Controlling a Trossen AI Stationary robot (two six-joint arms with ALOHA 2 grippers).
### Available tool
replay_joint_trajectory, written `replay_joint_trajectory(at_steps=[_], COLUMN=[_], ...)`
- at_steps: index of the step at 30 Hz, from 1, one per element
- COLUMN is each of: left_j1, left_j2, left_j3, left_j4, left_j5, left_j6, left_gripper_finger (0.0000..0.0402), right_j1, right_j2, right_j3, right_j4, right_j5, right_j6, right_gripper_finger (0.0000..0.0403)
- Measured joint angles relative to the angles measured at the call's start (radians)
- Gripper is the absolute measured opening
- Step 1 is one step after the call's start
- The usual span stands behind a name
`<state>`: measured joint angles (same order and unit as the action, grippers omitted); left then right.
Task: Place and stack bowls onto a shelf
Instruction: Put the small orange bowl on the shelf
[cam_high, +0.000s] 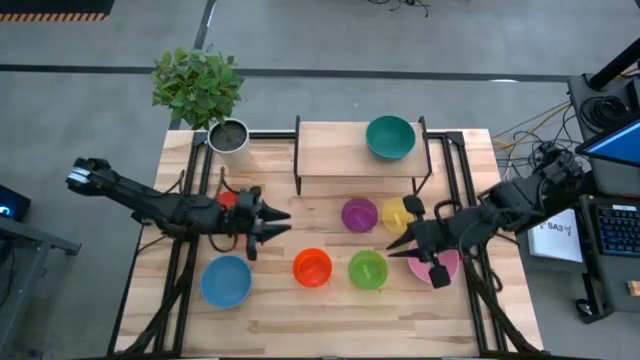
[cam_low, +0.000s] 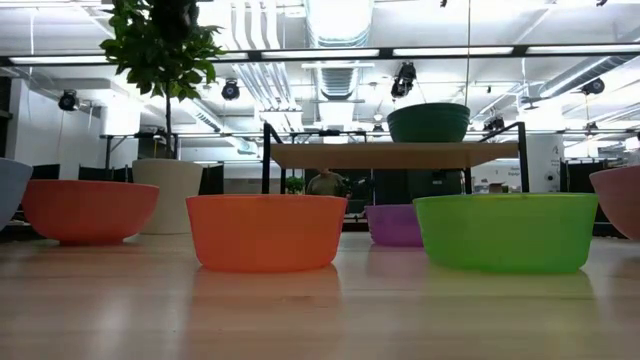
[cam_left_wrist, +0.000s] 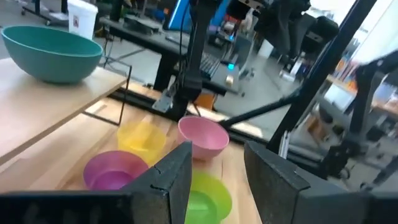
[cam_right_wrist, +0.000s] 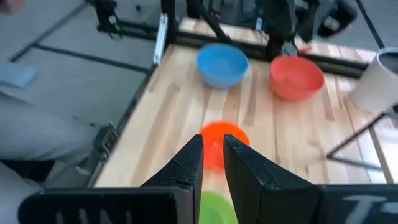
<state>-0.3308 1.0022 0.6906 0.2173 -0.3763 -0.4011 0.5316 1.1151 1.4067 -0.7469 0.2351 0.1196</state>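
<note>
- On the small light-wood shelf (cam_high: 345, 150) w/ black legs, only the round teal plastic bowl (cam_high: 390, 137) stands, at its right part.
- Right end effector (cam_high: 403, 240) hangs near the pink plastic bowl (cam_high: 440, 266), fingers nearly pressed together, nothing pinched.
- Left end effector (cam_high: 280, 222) moves by the red plastic bowl (cam_high: 228, 199), fingers spread, empty.
- Step, I judge: reaching for the next bowl. Next move needs a grip on one rim, then a lift to the shelf.

Smooth plastic bowls (cam_low: 266, 232), light-wood shelf (cam_high: 335, 148) on black metal legs, slatted wooden tabletop (cam_high: 330, 315).
</note>
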Motion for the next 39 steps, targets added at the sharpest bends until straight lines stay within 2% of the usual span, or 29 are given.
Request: replay_joint_trajectory(at_steps=[3,9,16,22,30,39], left_j1=[-0.003,-0.010,-0.020,-0.020,0.000,0.046], left_j2=[0.064,0.233,0.434,0.560,0.648,0.701], left_j3=[0.058,0.217,0.428,0.544,0.590,0.542], left_j4=[-0.100,-0.318,-0.594,-0.749,-0.865,-0.854], left_j5=[0.014,0.104,0.185,0.186,0.186,0.154], left_j6=[-0.007,-0.063,-0.053,0.004,0.041,0.065], left_gripper_finger=[0.0129,0.0129,0.0129,0.0129,0.0142,0.0182], right_j1=[0.021,0.027,0.027,0.027,0.027,0.022], right_j2=[-0.016,-0.051,-0.113,-0.168,-0.207,-0.207], right_j3=[-0.070,-0.202,-0.414,-0.578,-0.713,-0.821], right_j4=[0.003,0.038,0.285,0.517,0.732,0.928], right_j5=[0.037,0.056,0.055,0.055,0.058,0.082], right_j6=[0.042,0.098,0.075,0.038,-0.057,-0.148], right_gripper_finger=[0.0052,0.0052,0.0052,0.0052,0.0052,0.0052])
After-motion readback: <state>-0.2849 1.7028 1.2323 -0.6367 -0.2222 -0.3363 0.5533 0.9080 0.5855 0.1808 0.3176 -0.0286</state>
